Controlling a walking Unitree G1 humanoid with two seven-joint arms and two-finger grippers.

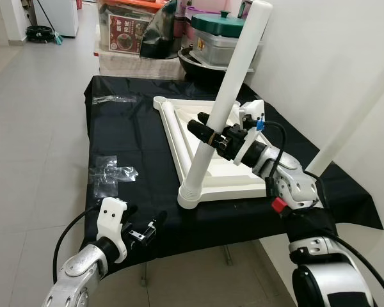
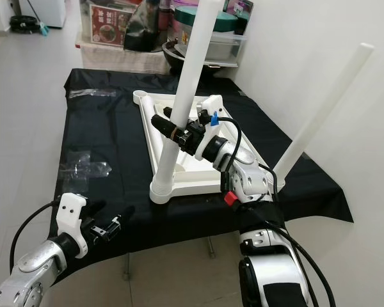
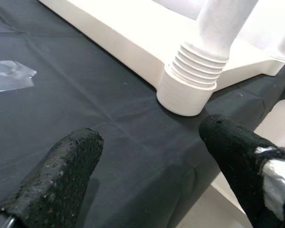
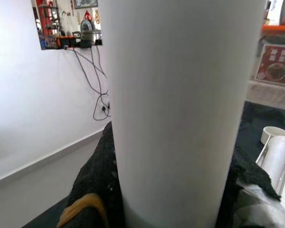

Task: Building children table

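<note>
An upside-down white plastic table top (image 1: 227,182) lies on a black cloth (image 1: 121,137). A white leg (image 1: 233,70) stands tilted in its near corner socket (image 1: 191,195), whose ribbed collar (image 3: 187,90) faces the left wrist camera. My right gripper (image 1: 205,131) is shut on this leg (image 4: 180,109) low down, a finger on either side. A second leg (image 2: 323,105) rises from the right corner. A third leg (image 1: 176,121) lies loose inside the top. My left gripper (image 1: 144,230) hovers open at the cloth's front edge, its fingers (image 3: 57,175) holding nothing.
Clear plastic bags (image 1: 112,173) lie on the cloth left of the table top, with another (image 1: 112,99) farther back. Boxes and lidded pots (image 1: 217,38) crowd the back edge. A white wall (image 1: 333,57) runs close along the right. Tiled floor (image 1: 32,128) lies to the left.
</note>
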